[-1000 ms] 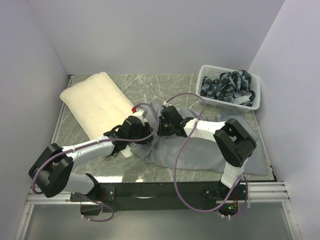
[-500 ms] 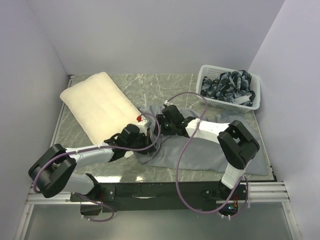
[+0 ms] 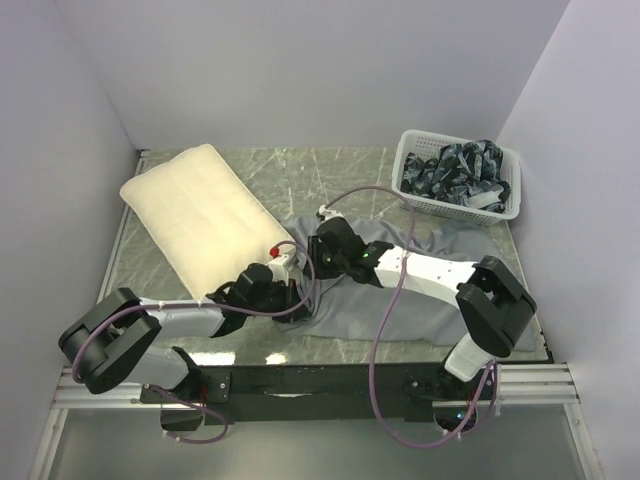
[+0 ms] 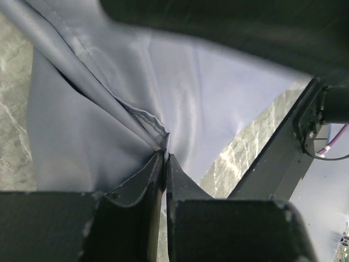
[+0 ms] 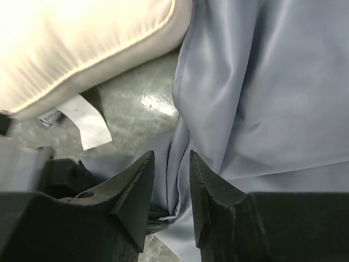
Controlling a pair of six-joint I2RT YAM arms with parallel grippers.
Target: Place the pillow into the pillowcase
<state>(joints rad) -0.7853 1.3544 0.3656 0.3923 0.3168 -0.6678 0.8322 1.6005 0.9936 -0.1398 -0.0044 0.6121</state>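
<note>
The cream pillow (image 3: pixel 195 210) lies at the far left of the table; its edge shows in the right wrist view (image 5: pixel 82 43). The grey pillowcase (image 3: pixel 430 295) lies spread over the centre and right. My left gripper (image 3: pixel 288 288) is at its left edge, shut on a hemmed fold of the pillowcase (image 4: pixel 136 109) right at the fingertips (image 4: pixel 157 164). My right gripper (image 3: pixel 325 255) hovers just beyond it. Its jaws stand a little apart, astride a raised fold of the pillowcase (image 5: pixel 229 82). A white tag (image 5: pixel 82 120) lies on the table by the pillow's edge.
A white basket (image 3: pixel 505 160) of dark patterned cloths stands at the far right corner. Walls close in the table on the left, back and right. A black rail (image 3: pixel 330 375) runs along the front edge. The marble tabletop (image 3: pixel 330 175) shows behind the pillowcase.
My left gripper has pulled back toward the front edge, drawing the pillowcase's left edge with it. My right arm's elbow has swung right and down; its gripper stayed near the fold.
</note>
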